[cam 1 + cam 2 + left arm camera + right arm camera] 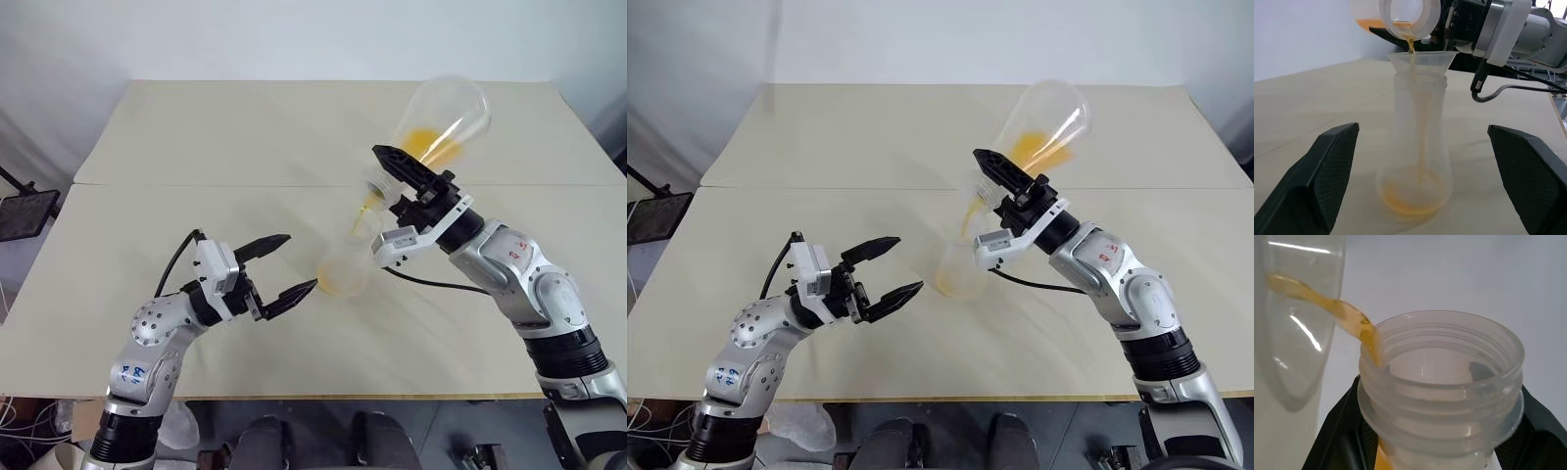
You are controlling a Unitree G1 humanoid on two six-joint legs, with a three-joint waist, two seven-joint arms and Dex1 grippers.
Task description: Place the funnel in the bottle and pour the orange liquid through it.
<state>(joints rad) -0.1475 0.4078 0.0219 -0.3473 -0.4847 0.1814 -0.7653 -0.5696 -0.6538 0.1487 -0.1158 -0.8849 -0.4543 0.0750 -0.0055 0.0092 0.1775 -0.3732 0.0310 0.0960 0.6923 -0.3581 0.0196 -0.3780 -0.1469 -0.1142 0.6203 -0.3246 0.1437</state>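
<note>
Already the funnel (1422,61) is sitting in the bottle (1418,147) while the right gripper (404,188), clenched on the flask (443,122), is pouring orange liquid (1411,199) through it, much remaining, with the left gripper (284,266) waiting spread wide and empty just left of the bottle.

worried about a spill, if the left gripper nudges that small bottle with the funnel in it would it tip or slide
Probably slides first: the bottle has a wide rounded base and only a shallow pool of orange liquid, so it looks light. The funnel perched in its narrow neck likely makes it top-heavy, so a high push could topple it. The left gripper stands open beside it, apart.
</note>
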